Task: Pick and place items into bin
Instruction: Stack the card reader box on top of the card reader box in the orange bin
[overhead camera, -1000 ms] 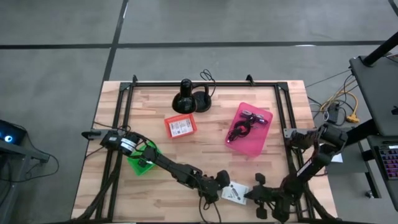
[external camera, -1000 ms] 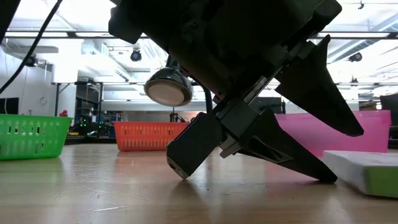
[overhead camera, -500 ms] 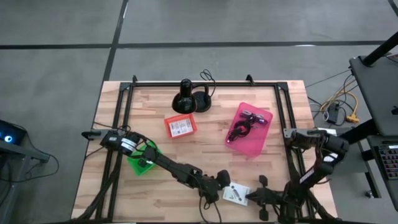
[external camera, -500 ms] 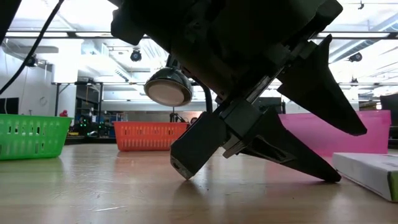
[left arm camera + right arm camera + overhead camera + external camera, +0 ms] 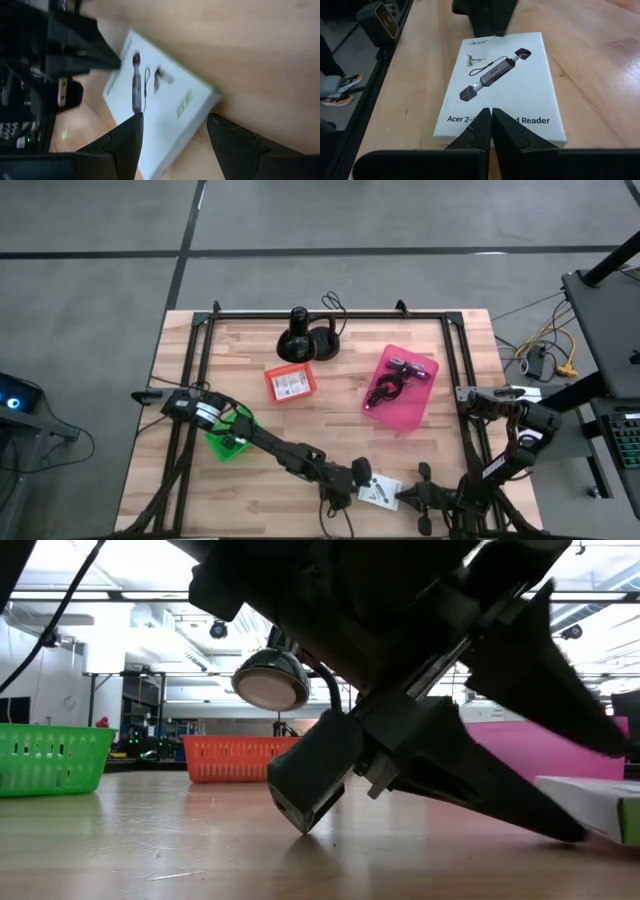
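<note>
The left claw (image 5: 362, 477) stood released around the white card reader box (image 5: 379, 491) (flat on the tabletop (image 5: 330, 420)). The right claw (image 5: 491, 131) was clenched, its tips on the box's edge.

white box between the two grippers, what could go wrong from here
1. The white box lies flat on the table, so the open left gripper may push it instead of grasping it.
2. The shut right gripper sits at the box's other end, facing the left one, so they could collide.
3. The box lies near the table's front edge and could slide off.
</note>
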Motion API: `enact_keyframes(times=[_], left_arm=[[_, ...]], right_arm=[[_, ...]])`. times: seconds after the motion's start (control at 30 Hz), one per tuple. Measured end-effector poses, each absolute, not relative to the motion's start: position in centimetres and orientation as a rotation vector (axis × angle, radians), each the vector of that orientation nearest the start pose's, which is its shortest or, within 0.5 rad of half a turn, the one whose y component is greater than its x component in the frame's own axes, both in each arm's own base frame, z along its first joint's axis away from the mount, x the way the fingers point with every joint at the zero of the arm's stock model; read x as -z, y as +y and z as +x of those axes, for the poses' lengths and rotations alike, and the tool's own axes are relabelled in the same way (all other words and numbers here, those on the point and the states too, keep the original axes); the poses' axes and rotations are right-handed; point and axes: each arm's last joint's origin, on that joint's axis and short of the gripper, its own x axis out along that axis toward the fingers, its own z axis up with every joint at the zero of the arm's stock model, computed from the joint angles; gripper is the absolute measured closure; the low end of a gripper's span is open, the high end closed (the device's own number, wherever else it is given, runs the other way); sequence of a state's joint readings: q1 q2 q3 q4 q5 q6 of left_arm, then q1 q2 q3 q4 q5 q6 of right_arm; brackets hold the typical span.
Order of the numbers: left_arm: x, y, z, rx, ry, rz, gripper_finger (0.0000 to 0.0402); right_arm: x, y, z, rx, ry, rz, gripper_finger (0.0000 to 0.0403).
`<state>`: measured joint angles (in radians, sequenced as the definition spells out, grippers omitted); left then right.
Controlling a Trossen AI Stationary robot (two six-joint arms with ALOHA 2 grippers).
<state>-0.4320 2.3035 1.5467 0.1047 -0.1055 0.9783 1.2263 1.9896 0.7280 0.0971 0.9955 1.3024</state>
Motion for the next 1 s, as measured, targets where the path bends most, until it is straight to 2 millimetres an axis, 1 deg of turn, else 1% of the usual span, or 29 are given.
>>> enact_keyframes(times=[0.13,0.23,0.5,0.6,0.67,0.8,1.0], left_arm=[[-12.1,-20.7,45.1,0.639,0.363,1.090,0.0197],[-12.2,-20.8,45.1,0.659,0.323,1.124,0.0197],[-12.4,-19.9,45.7,0.620,0.309,1.120,0.0197],[-12.7,-19.8,46.0,0.604,0.272,1.123,0.0197],[-12.8,-19.8,46.1,0.602,0.243,1.155,0.0200],[-13.0,-19.6,46.3,0.591,0.230,1.177,0.0223],[-12.9,-19.4,46.4,0.582,0.236,1.171,0.0286]], right_arm=[[-5.3,26.7,12.2,0.145,0.512,0.225,0.0395],[-5.3,26.7,12.2,0.146,0.511,0.227,0.0395],[-5.4,26.7,12.2,0.143,0.505,0.234,0.0395],[-5.7,26.6,12.1,0.141,0.503,0.242,0.0394],[-6.1,26.6,12.1,0.136,0.501,0.244,0.0394],[-6.7,26.7,12.1,0.119,0.509,0.245,0.0394],[-6.8,26.8,12.2,0.109,0.516,0.246,0.0394]])
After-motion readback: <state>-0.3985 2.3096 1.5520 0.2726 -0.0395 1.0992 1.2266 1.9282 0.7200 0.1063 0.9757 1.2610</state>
